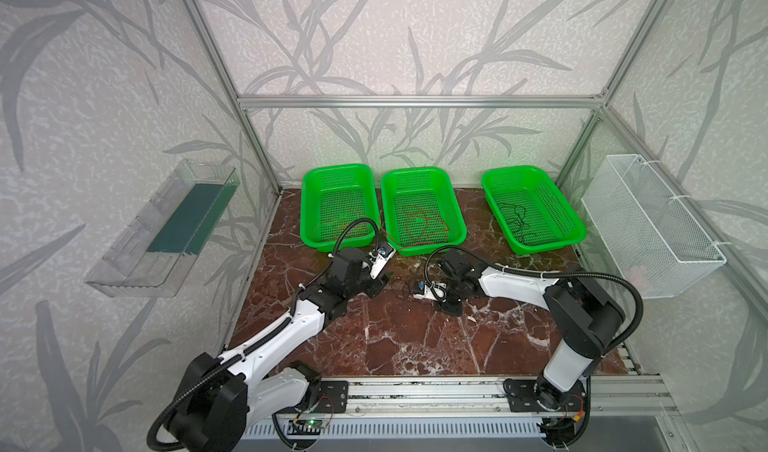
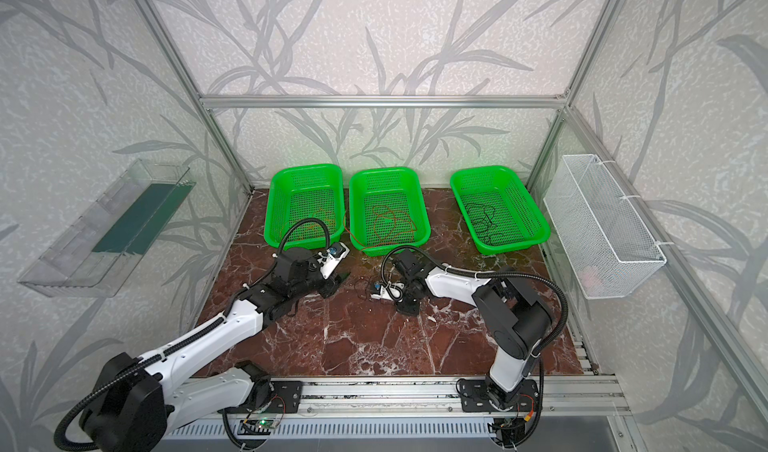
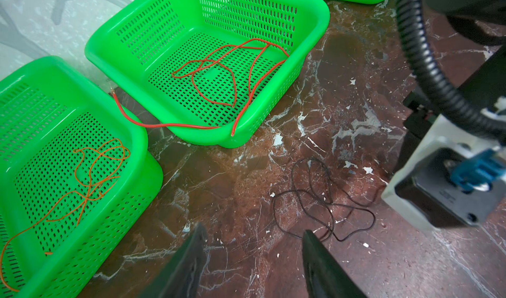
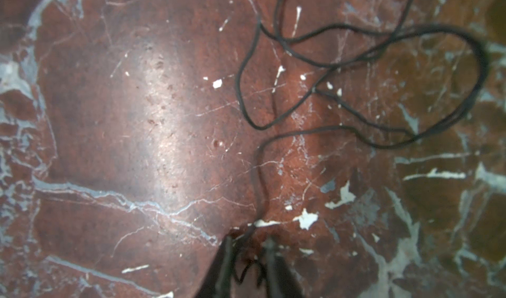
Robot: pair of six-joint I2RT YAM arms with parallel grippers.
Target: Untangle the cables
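In front of the middle green plastic basket, 1 thin black looped wire is being pinched by the right gripper. The left gripper jaws are being held wide apart. Slow lifting is advised.

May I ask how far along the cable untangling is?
Done: the orange cable, red cable and one black cable lie in separate green baskets, though the red one trails over its rim. In hand: the right gripper is shut on a second black cable on the table; the left gripper is open beside it. Left: likely moving it to a basket.
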